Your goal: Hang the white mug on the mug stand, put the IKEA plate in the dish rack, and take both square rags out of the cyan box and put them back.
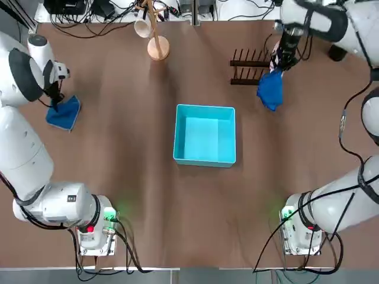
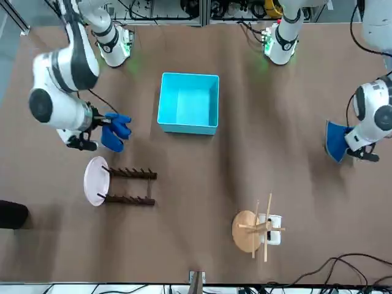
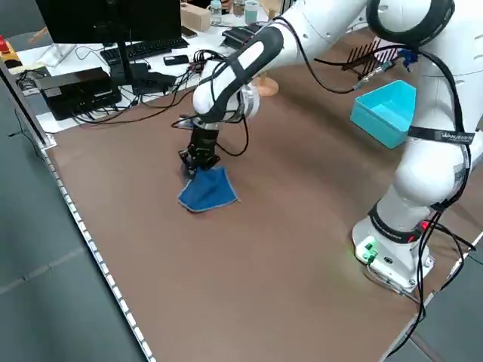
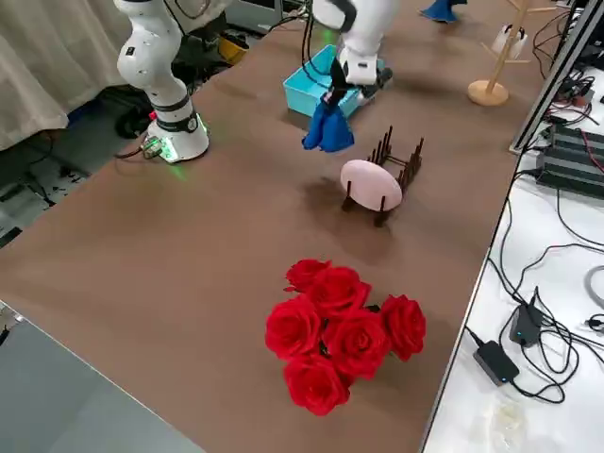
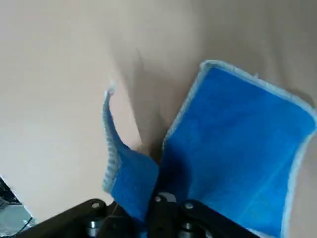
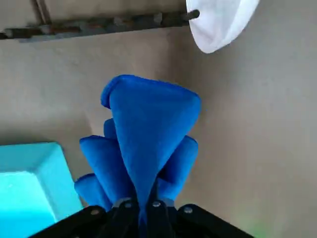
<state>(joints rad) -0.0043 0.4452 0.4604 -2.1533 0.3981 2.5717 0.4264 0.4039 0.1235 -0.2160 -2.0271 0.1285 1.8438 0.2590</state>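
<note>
Both grippers are clamped on cloth: the left gripper point(image 3: 201, 160) pinches one corner of a square blue rag point(image 1: 63, 112) whose far end rests on the table point(image 1: 130, 195) at the robot's left edge, so the cloth sags out from the closed fingers, while the right gripper point(image 4: 337, 97) has the second rag point(image 4: 327, 127) bunched between its shut fingers and hanging free in folds above the tabletop, between the cyan box point(image 1: 205, 134) and the dish rack point(image 1: 249, 66). Gripping each rag at a single gathered point lets it drape below the fingers, which should make it easy to lower back into the box. That box sits mid-table and shows only its bare floor, so both rags look to be out and the return trip is, by my reading, what remains. The IKEA plate point(image 2: 95, 180) already stands on edge at the end of the dark rack, propped by its pegs, and the white mug point(image 1: 142, 27) hangs on a peg of the light wooden mug stand point(image 1: 157, 44) at the far side of the table. A bunch of red roses point(image 4: 342, 331) lies well away from the work area.
</note>
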